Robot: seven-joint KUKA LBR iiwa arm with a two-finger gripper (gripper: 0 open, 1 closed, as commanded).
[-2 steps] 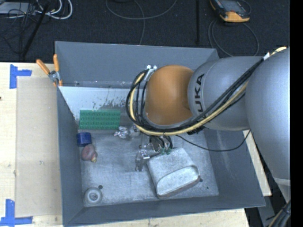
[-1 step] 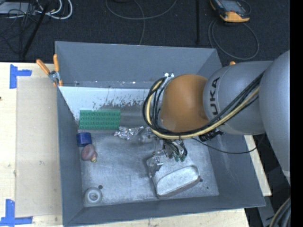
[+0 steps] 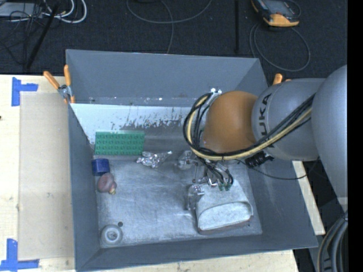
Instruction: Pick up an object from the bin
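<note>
Claw sits low over the floor of the bin, right of the middle and toward the near side. It hangs below the orange cover on the wrist of the arm, which comes in from the right. Dark and yellow cables loop round the left side of that cover. The metal parts of the claw are small and tangled against the grey floor, so I cannot tell whether it is open or closed, and nothing can be made out in its grip.

Nearest to it is a pale oblong pad, whitish grey with a darker rim, lying flat at the near right of the bin floor. The claw is just beside the pad's left end, on its far side; whether they touch cannot be told.

A crumpled piece of foil lies to the left of the claw and a little farther back, near the middle of the floor. Well apart on the left, a green studded plate rests at the foot of the far wall. A small blue block sits just near of the plate's left end, with a pinkish lump right beside it on the near side. A round clear lid lies alone in the near left corner.
</note>
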